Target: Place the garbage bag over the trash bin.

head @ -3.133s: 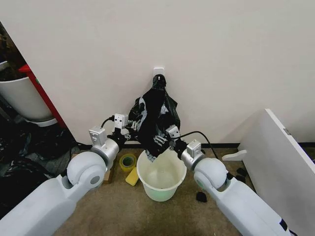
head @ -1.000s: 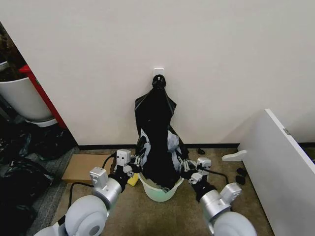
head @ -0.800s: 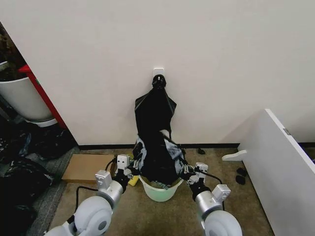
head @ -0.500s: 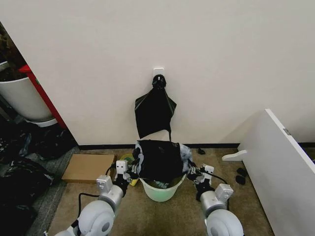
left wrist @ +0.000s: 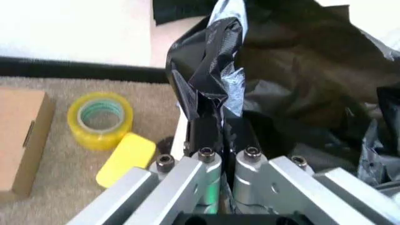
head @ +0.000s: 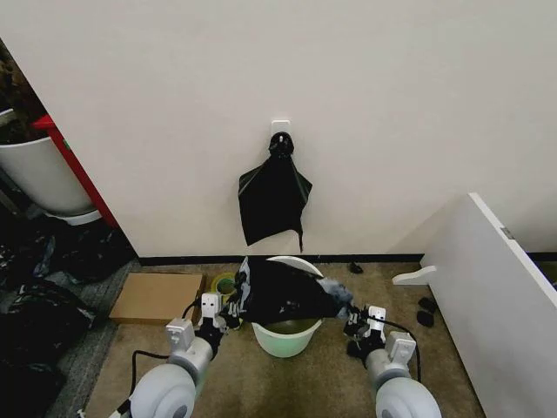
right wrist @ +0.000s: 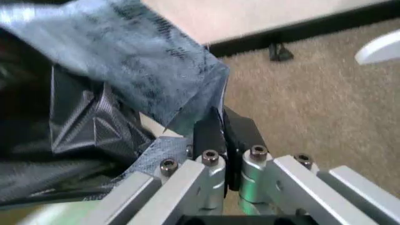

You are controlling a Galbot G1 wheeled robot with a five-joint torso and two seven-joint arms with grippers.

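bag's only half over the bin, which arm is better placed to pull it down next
Neither clearly: left end effector and right end effector each pinch the garbage bag on opposite sides of the trash bin.

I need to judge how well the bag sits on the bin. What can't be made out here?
- Head view: the garbage bag hides part of the trash bin rim.
- Left wrist view: the left gripper and bag folds hide the bin wall.
- Right wrist view: the right gripper pinches film; the bin below is blurred.
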